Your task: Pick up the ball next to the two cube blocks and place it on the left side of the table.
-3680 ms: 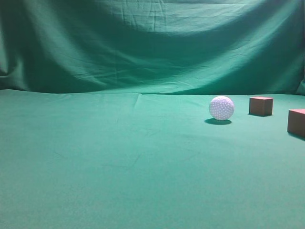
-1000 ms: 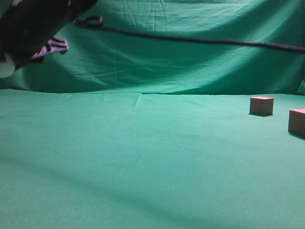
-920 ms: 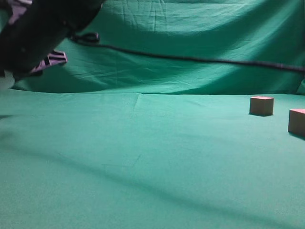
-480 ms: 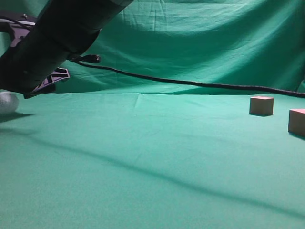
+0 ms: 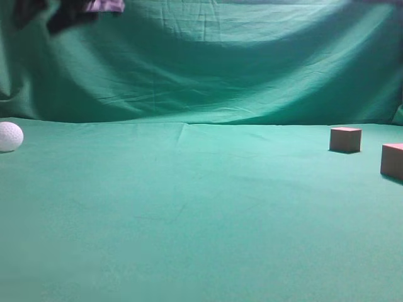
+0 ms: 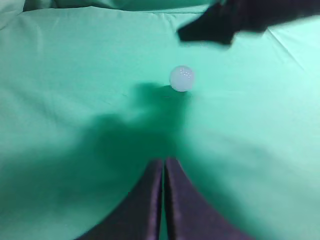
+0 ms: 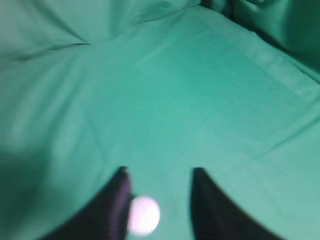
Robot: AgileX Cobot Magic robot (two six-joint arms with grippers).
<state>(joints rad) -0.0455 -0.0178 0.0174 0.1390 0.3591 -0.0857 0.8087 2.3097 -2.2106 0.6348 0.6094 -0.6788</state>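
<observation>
The white dimpled ball [image 5: 9,136] rests on the green table [image 5: 189,207] at the far left edge of the exterior view. The two reddish-brown cube blocks [image 5: 346,139] [image 5: 391,161] stand far off at the right. My right gripper [image 7: 160,172] is open and raised above the ball [image 7: 143,215], which lies free on the cloth near its left finger. Only a dark part of the right arm [image 5: 69,9] shows at the top left. My left gripper [image 6: 163,162] is shut and empty, with the ball [image 6: 181,78] well ahead of it.
The draped green backdrop [image 5: 208,63] rises behind the table. In the left wrist view the dark right arm [image 6: 240,17] hangs at the top right, above and beyond the ball. Its shadow falls on the cloth beside the ball.
The right arm came down at the far left with the ball, let it go on the cloth and rose up out of the exterior view. Its cable has gone from view.
</observation>
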